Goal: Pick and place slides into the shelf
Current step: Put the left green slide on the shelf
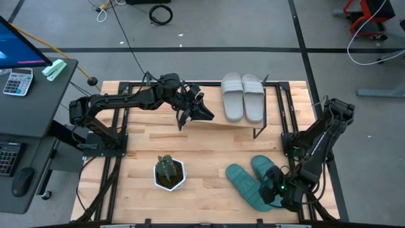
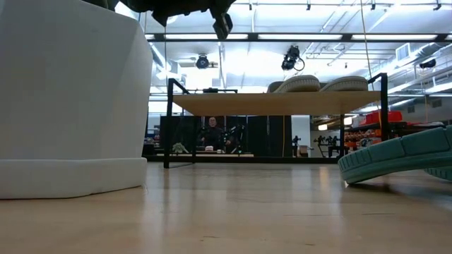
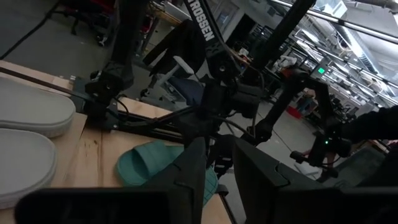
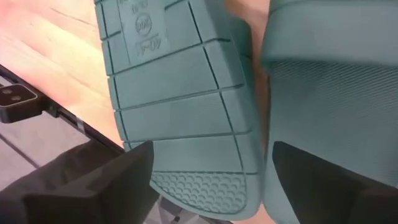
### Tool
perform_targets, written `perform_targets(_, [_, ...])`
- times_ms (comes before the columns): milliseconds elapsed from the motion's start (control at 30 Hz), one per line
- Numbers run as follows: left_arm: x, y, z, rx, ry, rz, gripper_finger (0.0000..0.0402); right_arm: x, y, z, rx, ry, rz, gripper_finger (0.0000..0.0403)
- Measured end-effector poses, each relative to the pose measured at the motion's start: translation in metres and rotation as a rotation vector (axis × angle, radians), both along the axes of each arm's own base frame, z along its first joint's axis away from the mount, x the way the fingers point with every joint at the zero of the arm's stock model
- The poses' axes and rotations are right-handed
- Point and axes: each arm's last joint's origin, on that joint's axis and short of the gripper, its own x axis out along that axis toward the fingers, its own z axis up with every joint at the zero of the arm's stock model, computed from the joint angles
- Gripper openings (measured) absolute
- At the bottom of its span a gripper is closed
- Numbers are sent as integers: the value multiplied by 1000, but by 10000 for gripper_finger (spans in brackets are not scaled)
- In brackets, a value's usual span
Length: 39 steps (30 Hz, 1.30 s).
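A robotics lab: grey floor with loose cables [image 1: 161,13], desk monitor [image 1: 19,47], ceiling strip lights [image 2: 296,36].

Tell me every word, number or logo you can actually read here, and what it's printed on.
"ROSSEN": white letters on a dark arm link in the left wrist view; the start of the word is cut off.
Moulded round mark and characters on the sole of a teal slide in the right wrist view: too blurred to read.
Calculator keys in the high view: too small to read.

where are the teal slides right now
In the high view the teal slides lie on the tabletop near its front right corner, right of the potted plant, with the right gripper at them.
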Motion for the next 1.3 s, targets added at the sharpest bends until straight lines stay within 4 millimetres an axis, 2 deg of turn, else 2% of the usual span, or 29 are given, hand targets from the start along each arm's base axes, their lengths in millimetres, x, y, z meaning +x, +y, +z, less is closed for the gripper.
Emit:
perform_targets(200, [0,0,0,2,-1,0,91,7,12,-13,21,-3,2,330])
perform_targets(400, [0,0,0,2,-1,0,87,10,19,-36,-12,91,22,330])
perform_targets(633, [0,0,0,1,-1,0,83,14,25,-45,-30,59,20,318])
perform_targets(800, [0,0,0,2,-1,0,86,16,23,-45,-52,49,34,260])
perform_targets(1067, [0,0,0,3,-2,0,78,16,20,-47,-104,45,95,81])
perform_targets(1133, [0,0,0,3,-2,1,79,16,19,-46,-109,40,94,64])
perform_targets(1300, [0,0,0,4,-2,7,82,16,17,-33,-102,-18,135,59])
